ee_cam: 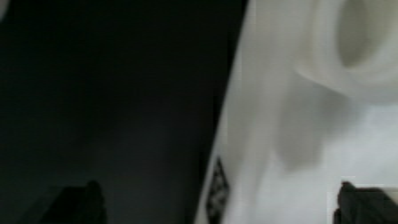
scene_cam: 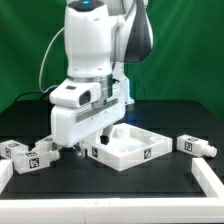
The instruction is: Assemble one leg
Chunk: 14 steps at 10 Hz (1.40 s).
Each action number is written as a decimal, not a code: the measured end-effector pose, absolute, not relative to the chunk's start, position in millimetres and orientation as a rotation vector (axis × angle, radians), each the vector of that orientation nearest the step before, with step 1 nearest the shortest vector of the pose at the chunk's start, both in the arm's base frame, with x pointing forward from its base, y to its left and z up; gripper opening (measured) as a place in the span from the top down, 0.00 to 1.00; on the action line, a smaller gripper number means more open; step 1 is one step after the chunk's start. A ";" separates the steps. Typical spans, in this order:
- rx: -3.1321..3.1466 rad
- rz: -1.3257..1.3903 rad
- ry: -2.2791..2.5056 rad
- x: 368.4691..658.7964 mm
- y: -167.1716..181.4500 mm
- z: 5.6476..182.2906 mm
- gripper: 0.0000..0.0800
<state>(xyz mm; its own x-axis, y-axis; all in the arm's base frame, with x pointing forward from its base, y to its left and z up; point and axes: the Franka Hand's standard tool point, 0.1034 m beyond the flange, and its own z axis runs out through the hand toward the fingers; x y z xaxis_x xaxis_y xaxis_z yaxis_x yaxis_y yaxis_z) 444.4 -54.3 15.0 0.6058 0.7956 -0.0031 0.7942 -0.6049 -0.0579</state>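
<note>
The white square tabletop (scene_cam: 135, 147) lies flat on the black mat with a tag on its front side. My gripper (scene_cam: 82, 146) is low over its corner at the exterior view's left. In the wrist view the gripper (ee_cam: 219, 206) is open: one fingertip (ee_cam: 75, 206) is over the mat and the other over the tabletop (ee_cam: 294, 120), whose tagged edge runs between them. A round socket (ee_cam: 365, 50) shows in the tabletop. Three legs (scene_cam: 12, 152) (scene_cam: 41, 155) lie at the exterior view's left and one leg (scene_cam: 196, 146) at its right. None is held.
White rails stand at the front corners of the mat, at the exterior view's left (scene_cam: 5, 178) and right (scene_cam: 211, 181). A green wall stands behind. The arm's body hides the mat behind the tabletop's left part.
</note>
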 end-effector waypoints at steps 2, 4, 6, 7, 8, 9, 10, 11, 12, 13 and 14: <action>-2.776 0.024 -1.367 449.0 -60.8 7.2 0.19; -2.774 0.021 -1.370 447.0 -59.0 5.9 0.33; -2.773 0.021 -1.371 446.8 -58.9 5.7 0.52; -2.773 0.022 -1.371 446.8 -58.9 5.7 0.75; -2.773 0.021 -1.371 447.0 -58.8 5.7 0.93; -2.787 0.029 -1.335 446.4 -61.9 6.1 0.93; -2.823 0.046 -1.244 447.1 -70.3 7.9 0.94; -2.887 0.071 -1.074 449.6 -76.6 12.2 0.94; -2.946 0.075 -0.907 453.6 -73.4 16.2 0.94; -2.989 0.103 -0.748 458.1 -62.3 21.1 0.94; -2.993 0.201 -0.612 463.2 -55.0 26.4 0.94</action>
